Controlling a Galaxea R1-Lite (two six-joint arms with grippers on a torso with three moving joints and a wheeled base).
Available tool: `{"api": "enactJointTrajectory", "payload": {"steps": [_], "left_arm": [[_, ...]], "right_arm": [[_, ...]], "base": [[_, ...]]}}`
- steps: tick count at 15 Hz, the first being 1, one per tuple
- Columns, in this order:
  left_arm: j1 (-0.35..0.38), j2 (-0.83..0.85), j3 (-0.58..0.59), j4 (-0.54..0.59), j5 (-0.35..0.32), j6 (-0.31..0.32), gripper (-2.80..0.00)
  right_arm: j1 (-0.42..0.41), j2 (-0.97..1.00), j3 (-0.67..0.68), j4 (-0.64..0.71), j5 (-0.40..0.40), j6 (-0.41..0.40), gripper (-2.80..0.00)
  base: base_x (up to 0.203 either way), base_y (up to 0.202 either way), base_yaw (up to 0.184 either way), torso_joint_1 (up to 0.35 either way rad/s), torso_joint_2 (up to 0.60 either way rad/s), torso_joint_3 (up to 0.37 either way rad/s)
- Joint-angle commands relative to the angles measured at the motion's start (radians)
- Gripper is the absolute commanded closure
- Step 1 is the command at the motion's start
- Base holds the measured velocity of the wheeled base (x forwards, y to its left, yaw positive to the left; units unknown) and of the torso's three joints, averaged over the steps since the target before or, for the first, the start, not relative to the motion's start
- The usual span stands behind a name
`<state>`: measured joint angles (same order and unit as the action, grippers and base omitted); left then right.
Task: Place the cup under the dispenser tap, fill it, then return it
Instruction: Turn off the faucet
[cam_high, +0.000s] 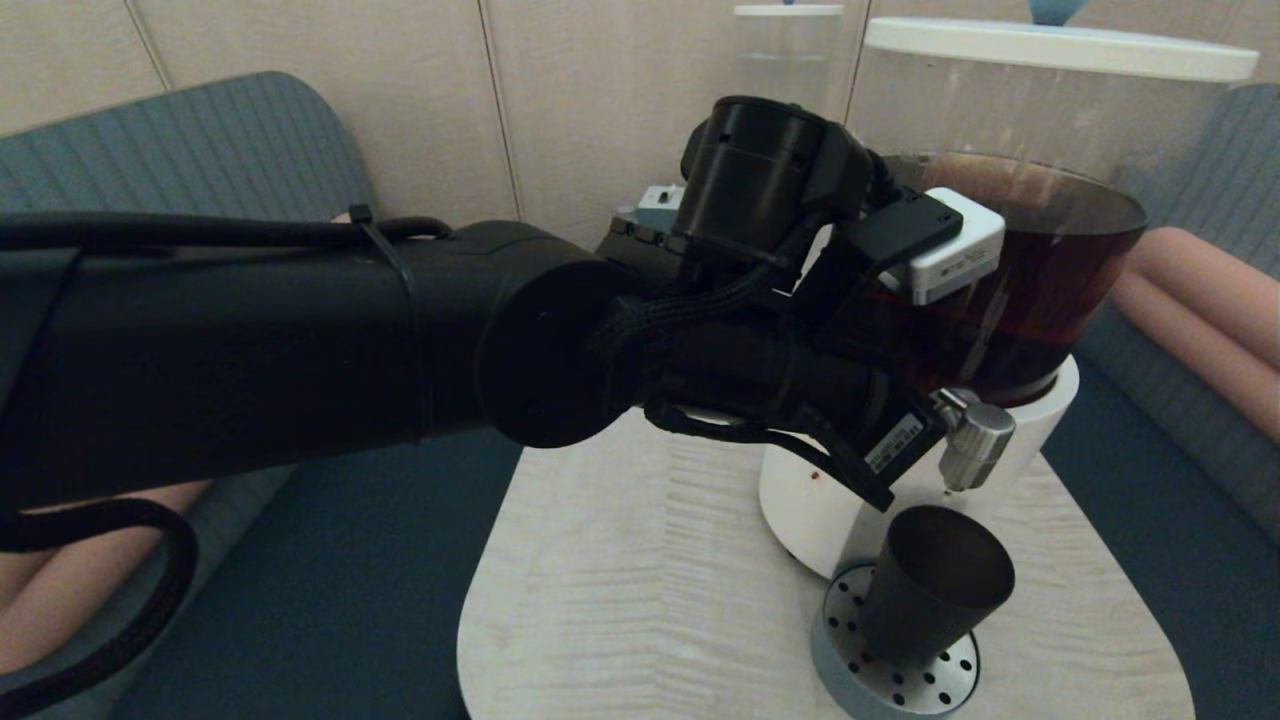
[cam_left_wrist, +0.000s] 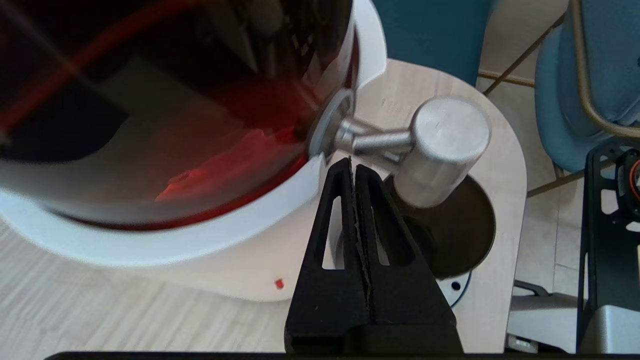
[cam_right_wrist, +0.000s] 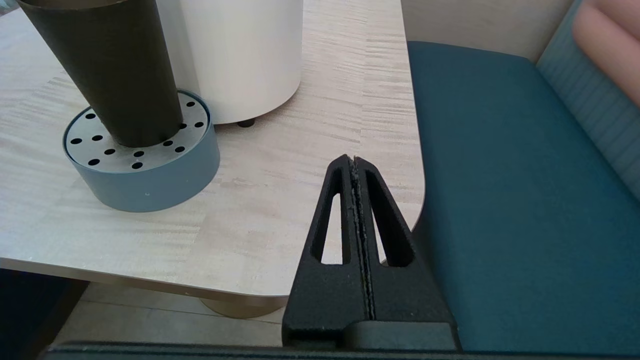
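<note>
One cup (cam_high: 935, 585) standing upright on perforated drip tray (cam_high: 890, 680), right beneath dispenser tap (cam_high: 975, 445), interior looking empty. Placing step judged done; filling step in hand. I am bringing left claw (cam_left_wrist: 351, 167) in beside tap's stem, fingers pressed fully together, gripping nothing. Next move calling for pushing or working tap's steel knob so dark liquid in dispenser (cam_high: 1010, 290) runs into cup, without knocking cup off tray. Right claw (cam_right_wrist: 353, 165) idling off counter (cam_right_wrist: 310, 150) edge, also shut, empty.
</note>
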<state>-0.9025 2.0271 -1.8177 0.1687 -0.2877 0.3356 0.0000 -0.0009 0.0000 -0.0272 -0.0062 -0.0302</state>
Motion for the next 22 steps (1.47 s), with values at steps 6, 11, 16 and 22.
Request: {"api": "enactJointTrajectory", "payload": {"steps": [6, 11, 16, 22], "left_arm": [[-0.009, 0.025, -0.027, -0.017, -0.001, 0.0, 0.0], [-0.021, 0.044, -0.043, -0.095, -0.001, -0.003, 0.0], [-0.024, 0.064, -0.045, -0.155, -0.002, -0.003, 0.0], [-0.03, 0.071, -0.045, -0.173, -0.002, -0.003, 0.0]], "right_arm": [[0.0, -0.001, 0.009, 0.0, 0.0, 0.0, 0.0], [0.0, -0.001, 0.009, 0.0, 0.0, 0.0, 0.0], [0.0, -0.001, 0.009, 0.0, 0.0, 0.0, 0.0], [0.0, -0.001, 0.009, 0.0, 0.0, 0.0, 0.0]], "base": [[0.0, 0.0, 0.0, 0.0, 0.0, 0.0], [0.0, 0.0, 0.0, 0.0, 0.0, 0.0], [0.0, 0.0, 0.0, 0.0, 0.0, 0.0], [0.0, 0.0, 0.0, 0.0, 0.0, 0.0]]}}
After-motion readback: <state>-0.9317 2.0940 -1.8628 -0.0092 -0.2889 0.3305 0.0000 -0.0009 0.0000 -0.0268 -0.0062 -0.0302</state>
